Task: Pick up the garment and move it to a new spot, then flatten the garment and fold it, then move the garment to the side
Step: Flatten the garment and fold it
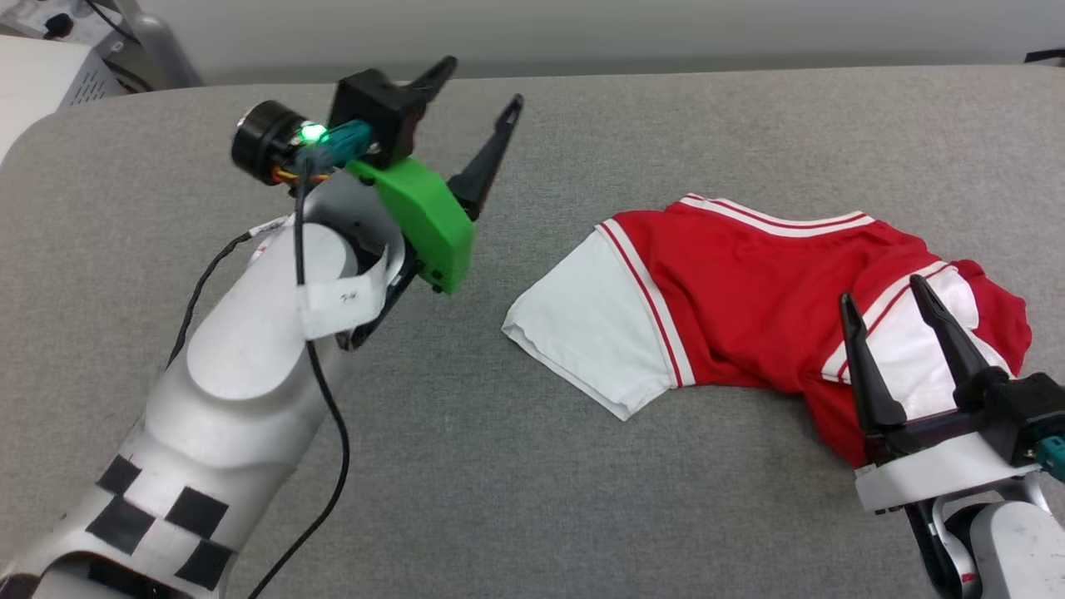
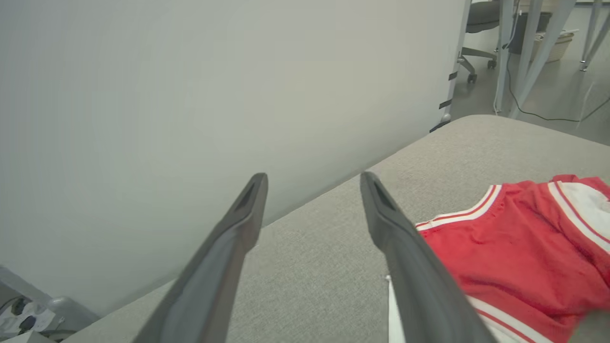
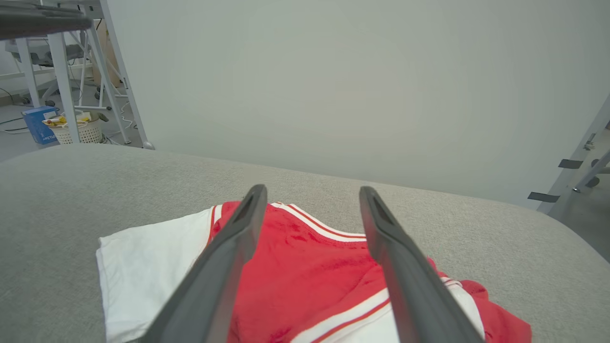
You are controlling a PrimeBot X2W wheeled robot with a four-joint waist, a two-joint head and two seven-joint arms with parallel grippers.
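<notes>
Garment [image 1: 732,283]: lay bunched, right side of grey table [image 1: 499,466], ungripped.
L gripper [image 1: 483,81]: high at far left, jaws wide.
R gripper [image 1: 882,289]: at near-right folds, jaws wide.
Risk: one-layer pinch, slip, worse bunching.

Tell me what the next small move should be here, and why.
Probably lower the left gripper onto the white left end of the garment and close. It lies crumpled and unheld on the grey surface; the right gripper is open just above the bunched right end, while the left gripper, also open, hangs off to the garment's left.
</notes>
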